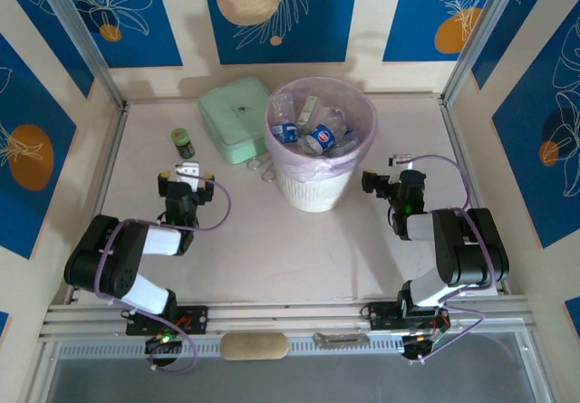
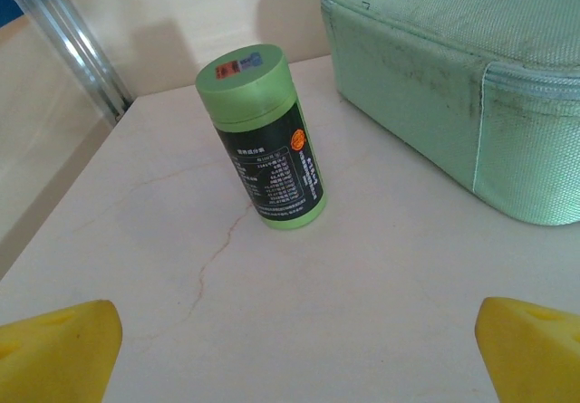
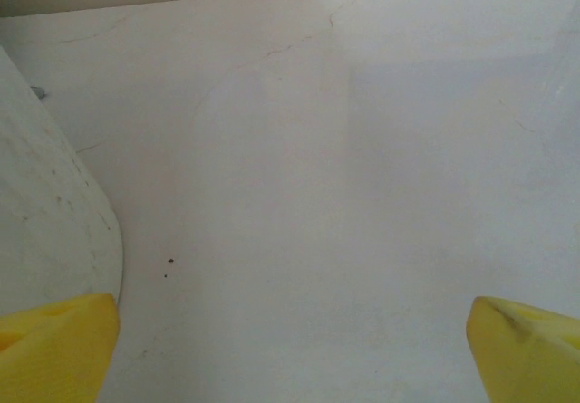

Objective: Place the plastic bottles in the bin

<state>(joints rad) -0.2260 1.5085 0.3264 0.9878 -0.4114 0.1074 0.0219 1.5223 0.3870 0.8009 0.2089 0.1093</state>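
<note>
The bin is a round white wastebasket with a pink liner, standing mid-table. Several clear plastic bottles with blue labels lie inside it. Another clear bottle seems to lie on the table between the bin and the mint box. My left gripper is open over the table left of the bin, its yellow fingertips wide apart around bare table. My right gripper is open just right of the bin, nothing between its fingertips; the bin's white wall curves along the left of the right wrist view.
A short dark jar with a green lid stands upright just ahead of my left gripper, also seen from above. A flat mint-green box lies behind it, touching the bin's left side. Walls enclose the table.
</note>
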